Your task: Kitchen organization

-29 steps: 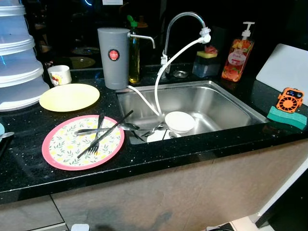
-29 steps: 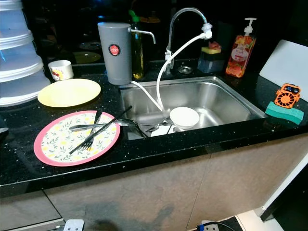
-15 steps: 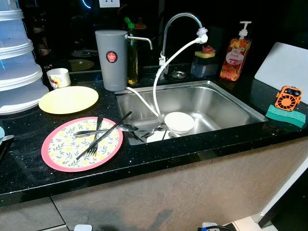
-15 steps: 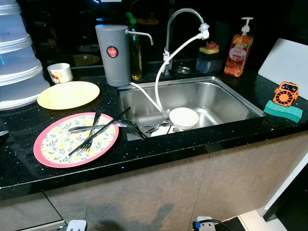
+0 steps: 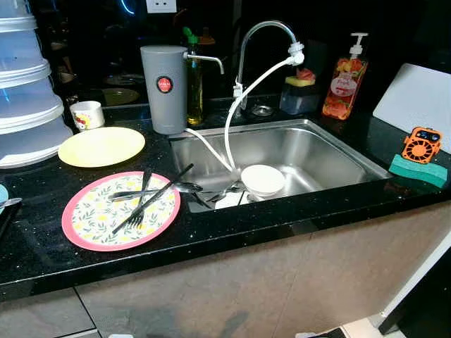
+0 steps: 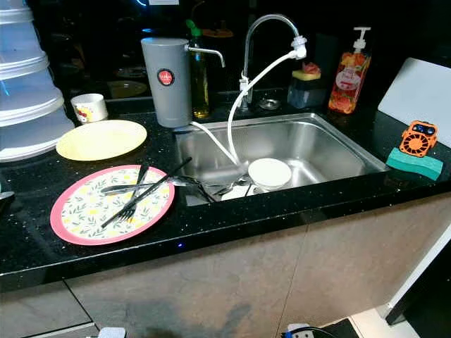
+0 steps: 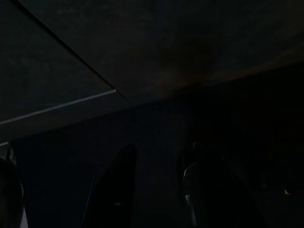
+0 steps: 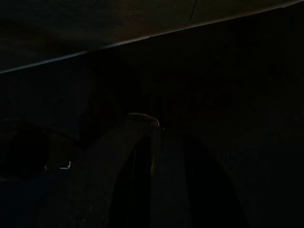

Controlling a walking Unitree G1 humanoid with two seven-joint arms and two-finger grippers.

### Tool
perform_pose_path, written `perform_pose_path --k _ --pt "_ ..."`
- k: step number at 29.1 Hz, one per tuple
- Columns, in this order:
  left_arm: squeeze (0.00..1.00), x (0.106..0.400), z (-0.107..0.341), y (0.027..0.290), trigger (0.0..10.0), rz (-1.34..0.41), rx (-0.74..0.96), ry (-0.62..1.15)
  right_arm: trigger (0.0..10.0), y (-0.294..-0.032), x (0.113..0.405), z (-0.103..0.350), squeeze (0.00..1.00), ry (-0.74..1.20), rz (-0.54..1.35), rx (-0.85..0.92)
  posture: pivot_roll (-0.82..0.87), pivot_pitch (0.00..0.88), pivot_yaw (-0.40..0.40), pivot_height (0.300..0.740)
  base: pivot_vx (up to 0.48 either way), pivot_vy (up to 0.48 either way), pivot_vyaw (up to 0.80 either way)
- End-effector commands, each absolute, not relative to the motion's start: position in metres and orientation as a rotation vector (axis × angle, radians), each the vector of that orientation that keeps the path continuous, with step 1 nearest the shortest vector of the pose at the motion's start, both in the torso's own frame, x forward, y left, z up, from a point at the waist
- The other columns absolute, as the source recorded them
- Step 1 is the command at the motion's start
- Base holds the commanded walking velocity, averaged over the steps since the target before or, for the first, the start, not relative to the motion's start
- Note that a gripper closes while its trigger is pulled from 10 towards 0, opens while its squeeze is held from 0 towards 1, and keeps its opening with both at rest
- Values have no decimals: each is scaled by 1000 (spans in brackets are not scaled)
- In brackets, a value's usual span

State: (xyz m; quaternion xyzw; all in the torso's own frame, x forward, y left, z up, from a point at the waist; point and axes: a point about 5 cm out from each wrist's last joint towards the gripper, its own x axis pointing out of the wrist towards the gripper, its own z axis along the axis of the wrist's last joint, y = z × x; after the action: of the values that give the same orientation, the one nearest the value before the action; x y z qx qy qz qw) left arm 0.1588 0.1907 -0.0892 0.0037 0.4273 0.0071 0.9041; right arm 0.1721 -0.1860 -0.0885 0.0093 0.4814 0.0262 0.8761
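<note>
**Operator:** Left gripper (image 7: 156,190) hangs idle in deep shade; on its wrist feed I make out two dark fingers with a gap between them, nothing in it. Right gripper (image 8: 164,185) is just as dark, fingers apart as well, nothing gripped.

**Partner:** Where's the stuff to tidy?

**Operator:** On the black counter (image 5: 42,260), left of the sink (image 5: 338,151), lies a pink-rimmed floral plate (image 5: 91,218) with a black fork (image 5: 134,215), a chopstick (image 5: 165,190) and a spoon (image 5: 151,190) crossed on it. Behind it sits a plain yellow plate (image 5: 101,146), and behind that a small cup (image 5: 87,113).

**Partner:** And in the basin?

**Operator:** I see a white bowl (image 5: 262,178) near the front wall, cutlery (image 5: 225,191) just beside it, and a white hose (image 5: 236,113) running down from the faucet (image 5: 264,32). A grey dispenser (image 5: 163,88) stands at the back left corner, a soap bottle (image 5: 345,88) at the back right. An orange fan (image 5: 423,144) rests on a green sponge (image 5: 419,171) to the right.
</note>
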Motion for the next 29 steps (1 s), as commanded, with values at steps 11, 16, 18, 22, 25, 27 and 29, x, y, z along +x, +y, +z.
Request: perform_pose_path --k 11,16,18,22,25,27,29 --pt "0 158 -90 184 10000 -30 42 881 10000 -183 169 -90 0 1033 78 6 -4 0 -13 740 0 0 0" --pt "0 157 -89 184 10000 -30 9 863 10000 -185 167 -91 0 1039 83 2 -3 0 -15 740 0 0 0" --pt "0 158 -88 184 10000 -30 -9 851 10000 -186 166 -91 0 1042 85 -2 -2 0 -15 740 0 0 0" --pt "0 158 -87 184 10000 -37 -19 839 10000 -189 170 -89 0 1023 80 11 7 0 -28 740 0 0 0" --pt "0 159 -87 186 10000 -22 -24 835 10000 -188 171 -89 0 1028 89 -2 15 0 -25 740 0 0 0" --pt "0 159 -87 186 10000 -22 -24 835 10000 -188 171 -89 0 1028 89 -2 15 0 -25 740 0 0 0" --pt "0 160 -87 188 10000 -13 2 847 10000 -186 179 -85 0 997 76 21 20 0 -16 740 0 0 0"
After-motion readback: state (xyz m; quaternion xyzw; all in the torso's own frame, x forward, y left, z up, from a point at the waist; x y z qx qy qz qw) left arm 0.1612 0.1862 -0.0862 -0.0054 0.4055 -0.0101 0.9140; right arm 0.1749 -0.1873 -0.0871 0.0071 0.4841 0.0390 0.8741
